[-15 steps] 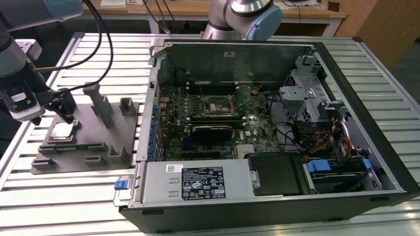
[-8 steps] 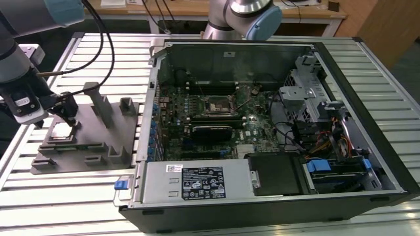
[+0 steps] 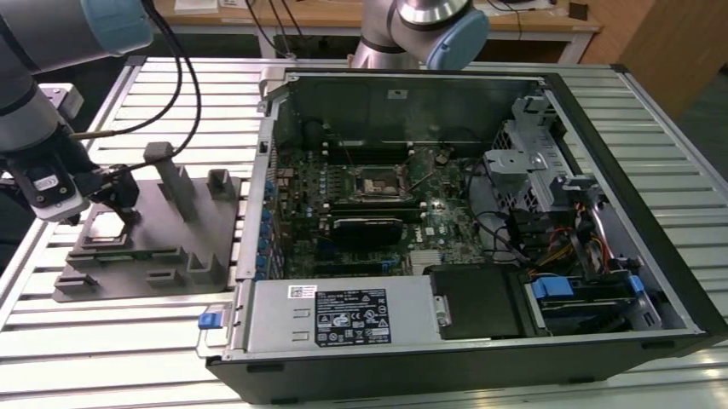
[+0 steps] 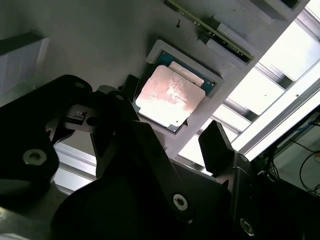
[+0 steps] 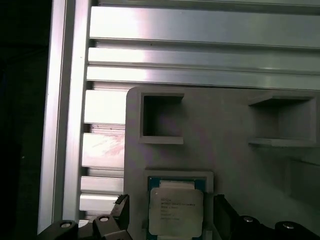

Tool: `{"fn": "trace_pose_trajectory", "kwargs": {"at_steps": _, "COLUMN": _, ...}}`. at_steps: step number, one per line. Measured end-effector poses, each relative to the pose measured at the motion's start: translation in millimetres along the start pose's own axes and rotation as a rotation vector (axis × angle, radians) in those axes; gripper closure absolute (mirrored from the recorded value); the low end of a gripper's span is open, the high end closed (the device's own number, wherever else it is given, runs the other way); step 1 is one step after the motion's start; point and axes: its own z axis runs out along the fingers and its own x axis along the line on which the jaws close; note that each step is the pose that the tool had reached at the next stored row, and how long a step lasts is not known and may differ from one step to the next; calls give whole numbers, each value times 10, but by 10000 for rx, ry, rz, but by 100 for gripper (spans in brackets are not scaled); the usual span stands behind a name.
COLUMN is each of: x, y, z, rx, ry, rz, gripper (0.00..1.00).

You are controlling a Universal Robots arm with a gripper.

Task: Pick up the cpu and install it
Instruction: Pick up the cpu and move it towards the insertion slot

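cpu (image 4: 170, 97): lies flat in fixture (image 5: 225, 160) recess, directly between the claw's fingers. claw (image 4: 171, 107): fingers apart, one either side, clear of cpu.

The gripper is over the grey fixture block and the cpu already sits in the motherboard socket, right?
No. The cpu lies in a recess of the grey fixture block, between the fingers of the open gripper, as the first wrist view shows. The rest holds.
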Motion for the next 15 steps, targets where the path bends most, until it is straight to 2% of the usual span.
{"fn": "trace_pose_trajectory", "kwargs": {"at_steps": 8, "x": -14, "y": -3, "z": 59, "rx": 1, "ry": -3, "rz": 0, "gripper": 25}}
{"fn": "trace_pose_trajectory", "kwargs": {"at_steps": 9, "x": -14, "y": -4, "z": 62, "rx": 2, "ry": -7, "rz": 0, "gripper": 32}}
{"fn": "trace_pose_trajectory", "kwargs": {"at_steps": 10, "x": -14, "y": -4, "z": 63, "rx": 3, "ry": -9, "rz": -1, "gripper": 32}}
{"fn": "trace_pose_trajectory", "kwargs": {"at_steps": 11, "x": -15, "y": -4, "z": 64, "rx": 3, "ry": -14, "rz": -1, "gripper": 38}}
{"fn": "trace_pose_trajectory", "kwargs": {"at_steps": 15, "x": -14, "y": -10, "z": 69, "rx": 21, "ry": -29, "rz": -1, "gripper": 38}}
